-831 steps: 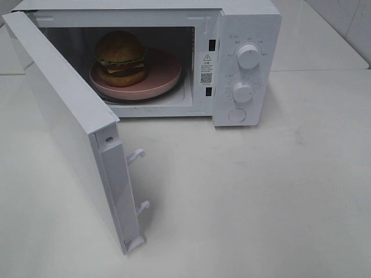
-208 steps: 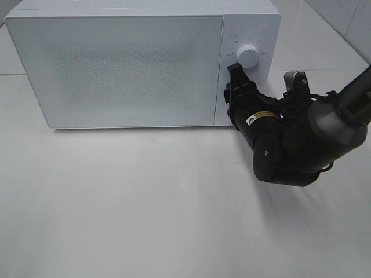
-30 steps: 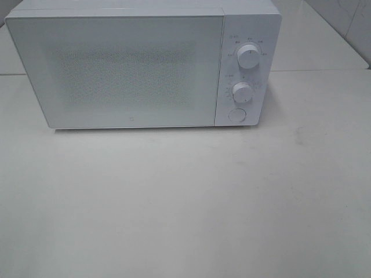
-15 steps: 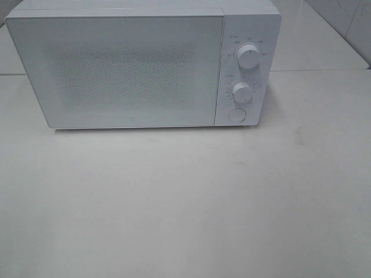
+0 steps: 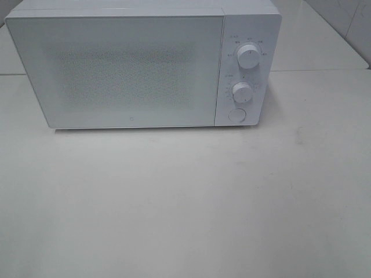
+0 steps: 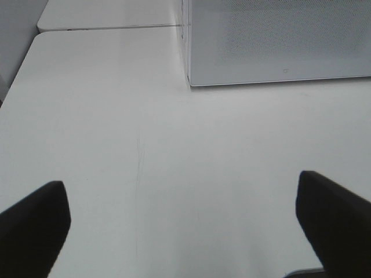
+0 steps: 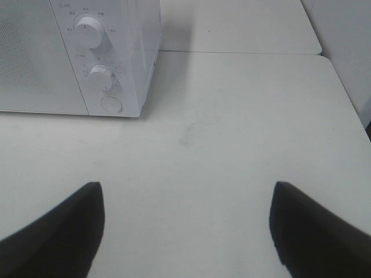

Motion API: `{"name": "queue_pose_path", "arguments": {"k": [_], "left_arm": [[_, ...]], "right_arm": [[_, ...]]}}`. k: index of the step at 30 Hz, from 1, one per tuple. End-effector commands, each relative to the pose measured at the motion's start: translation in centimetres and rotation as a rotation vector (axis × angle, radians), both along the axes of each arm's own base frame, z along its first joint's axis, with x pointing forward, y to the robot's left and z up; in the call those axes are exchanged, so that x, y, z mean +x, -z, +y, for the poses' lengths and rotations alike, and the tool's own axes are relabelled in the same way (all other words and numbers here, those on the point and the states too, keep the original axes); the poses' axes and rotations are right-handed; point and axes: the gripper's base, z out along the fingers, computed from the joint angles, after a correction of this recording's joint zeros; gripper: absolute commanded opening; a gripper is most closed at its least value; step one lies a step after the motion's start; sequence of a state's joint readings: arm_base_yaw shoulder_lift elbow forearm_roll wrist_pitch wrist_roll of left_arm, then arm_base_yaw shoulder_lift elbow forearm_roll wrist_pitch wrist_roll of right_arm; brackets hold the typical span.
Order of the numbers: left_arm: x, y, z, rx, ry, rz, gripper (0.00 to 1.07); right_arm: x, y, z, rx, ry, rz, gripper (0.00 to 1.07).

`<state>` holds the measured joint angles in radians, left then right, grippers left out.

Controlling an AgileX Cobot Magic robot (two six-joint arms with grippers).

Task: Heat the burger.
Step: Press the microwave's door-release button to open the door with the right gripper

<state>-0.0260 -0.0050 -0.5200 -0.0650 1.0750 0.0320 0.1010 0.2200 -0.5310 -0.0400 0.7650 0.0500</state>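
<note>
White microwave (image 5: 133, 69), door shut, on white table (image 5: 185, 202); upper knob (image 5: 248, 56), lower knob (image 5: 242, 92), button (image 5: 236, 114) beneath.

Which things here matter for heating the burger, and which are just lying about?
Job:
- microwave, door shut; burger not visible
- upper knob, lower knob, round button
- left gripper and right gripper, both open and empty

Lying about:
- white table
- faint scuff on it

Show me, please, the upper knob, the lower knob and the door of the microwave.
upper knob (image 5: 248, 56): exterior high view, centre of its round face.
lower knob (image 5: 242, 92): exterior high view, centre of its round face.
microwave door (image 5: 127, 69): exterior high view, middle of the shut dotted window.
</note>
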Motion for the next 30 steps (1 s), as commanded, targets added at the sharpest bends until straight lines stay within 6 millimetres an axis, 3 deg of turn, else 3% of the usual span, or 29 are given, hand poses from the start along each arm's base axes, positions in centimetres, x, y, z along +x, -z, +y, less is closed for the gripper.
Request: {"name": "queue_pose_path", "arguments": {"k": [1, 19, 30], "left_arm": [[0.0, 0.1, -0.1, -0.006, -0.001, -0.009, 0.98], [0.0, 0.1, -0.1, -0.006, -0.001, -0.009, 0.98], [0.0, 0.1, -0.1, -0.006, -0.001, -0.009, 0.98]], "right_arm": [[1.5, -0.8, 0.2, -0.001, 0.0, -0.04, 0.76], [10.1, 0.0, 1.1, -0.002, -0.014, -0.043, 0.76], [13.1, 4.5, 1.5, 0.01, -0.034, -0.181, 0.76]]}}
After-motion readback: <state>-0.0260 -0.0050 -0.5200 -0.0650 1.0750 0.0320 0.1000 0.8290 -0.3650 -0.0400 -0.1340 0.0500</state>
